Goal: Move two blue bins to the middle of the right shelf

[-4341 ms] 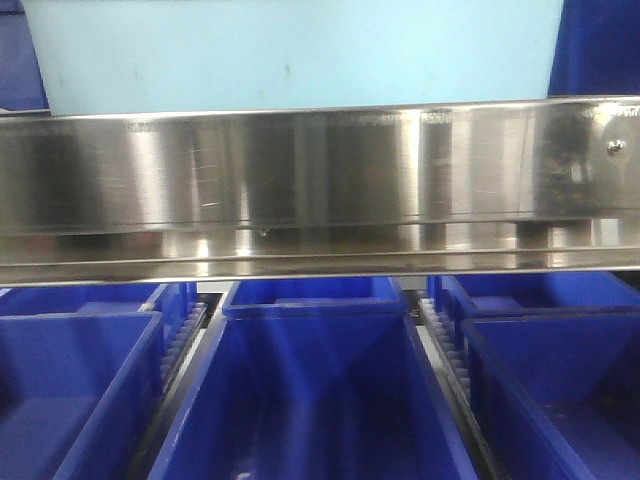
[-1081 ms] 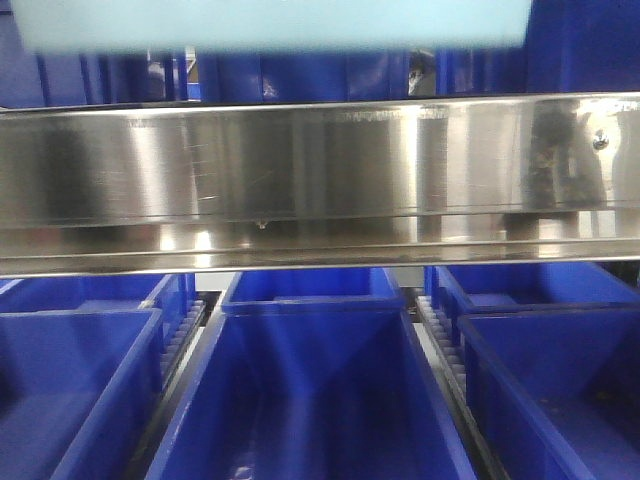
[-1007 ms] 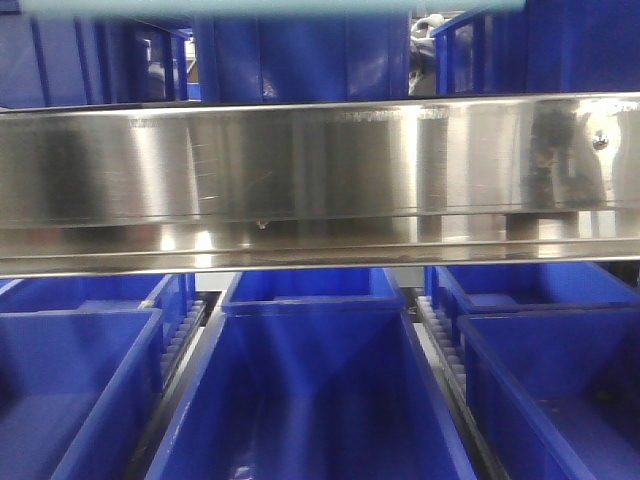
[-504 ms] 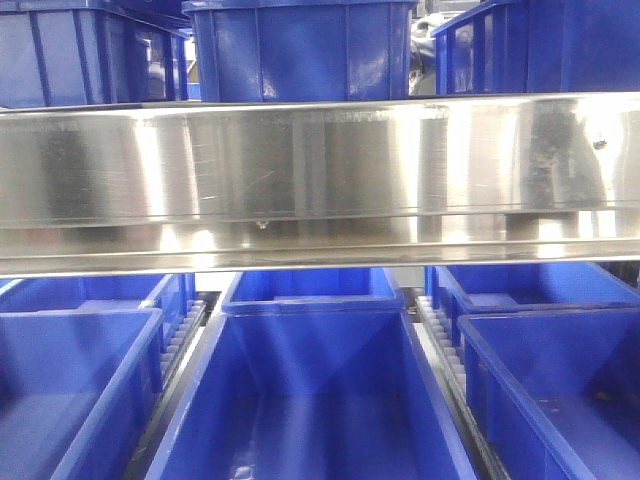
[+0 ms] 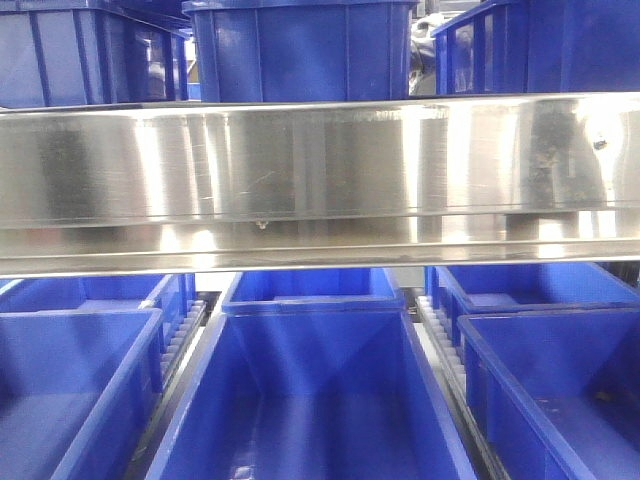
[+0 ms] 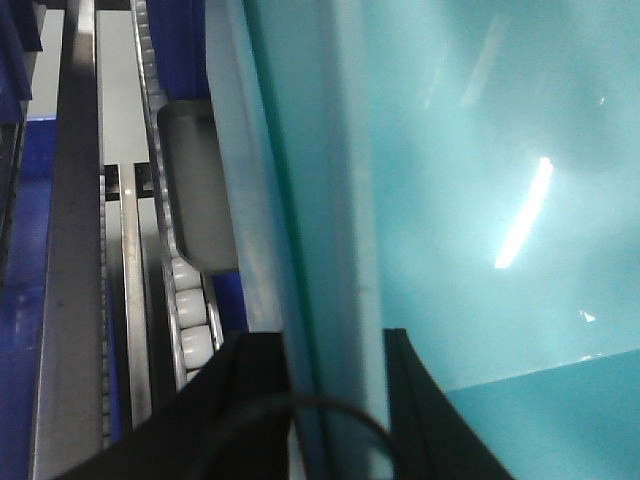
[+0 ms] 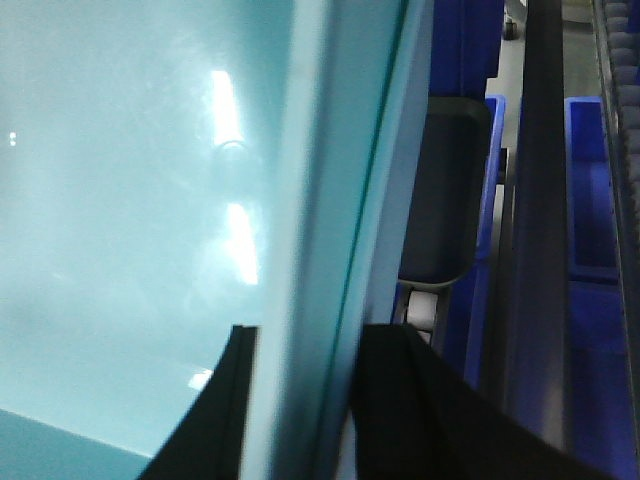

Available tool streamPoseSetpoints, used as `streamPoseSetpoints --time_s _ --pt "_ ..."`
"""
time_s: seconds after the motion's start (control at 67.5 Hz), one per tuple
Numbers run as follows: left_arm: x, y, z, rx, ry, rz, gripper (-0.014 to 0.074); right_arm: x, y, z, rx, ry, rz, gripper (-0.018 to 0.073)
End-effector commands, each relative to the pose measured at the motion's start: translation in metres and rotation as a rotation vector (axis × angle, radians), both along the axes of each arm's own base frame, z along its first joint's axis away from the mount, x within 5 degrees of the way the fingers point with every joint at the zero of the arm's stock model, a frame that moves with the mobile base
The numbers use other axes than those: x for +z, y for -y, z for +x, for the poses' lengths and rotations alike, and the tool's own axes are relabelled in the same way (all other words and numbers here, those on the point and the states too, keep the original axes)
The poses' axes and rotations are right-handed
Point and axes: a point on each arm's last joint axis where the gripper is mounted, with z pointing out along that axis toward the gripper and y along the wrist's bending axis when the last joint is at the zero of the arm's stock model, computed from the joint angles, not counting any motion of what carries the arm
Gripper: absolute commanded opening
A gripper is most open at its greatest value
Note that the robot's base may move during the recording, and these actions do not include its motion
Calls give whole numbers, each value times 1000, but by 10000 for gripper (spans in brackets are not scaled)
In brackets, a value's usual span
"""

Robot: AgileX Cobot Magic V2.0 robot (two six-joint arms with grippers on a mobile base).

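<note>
The left gripper (image 6: 250, 200) is closed on the pale blue bin (image 6: 450, 200). The bin's wall rises between the 2 black finger bases, and 1 grey finger pad (image 6: 198, 190) lies flat on its outer face. Just left of that pad runs a white roller track (image 6: 190, 320), with little room between them.

The right gripper (image 7: 392, 200) grips the bin's wall the same way, with a dark pad (image 7: 445, 180) pressed outside. A dark shelf post (image 7: 535, 200) stands near on the right, leaving only a slim gap.

In the front view a steel shelf rail (image 5: 320, 180) spans the full width. Behind its top edge stand 3 dark blue bins (image 5: 300, 50), with a narrow opening between the middle and right ones. Below the rail, the middle lower bin (image 5: 320, 400) sits open and near, flanked by the left lower bin (image 5: 70, 390) and the right lower bin (image 5: 550, 390). Roller strips (image 5: 185, 340) fill the tight gaps between their rims.
</note>
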Motion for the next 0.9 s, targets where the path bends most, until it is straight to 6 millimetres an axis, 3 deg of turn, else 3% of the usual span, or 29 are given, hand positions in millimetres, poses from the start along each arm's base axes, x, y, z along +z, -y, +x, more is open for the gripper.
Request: streamPoseSetpoints --time_s 0.0,0.889 --pt "20 -1 -5 -3 125 -68 -111 13 4 0 -27 97 20 -154" --pt "21 -1 -5 -1 140 -74 -111 12 4 1 -27 95 19 -154"
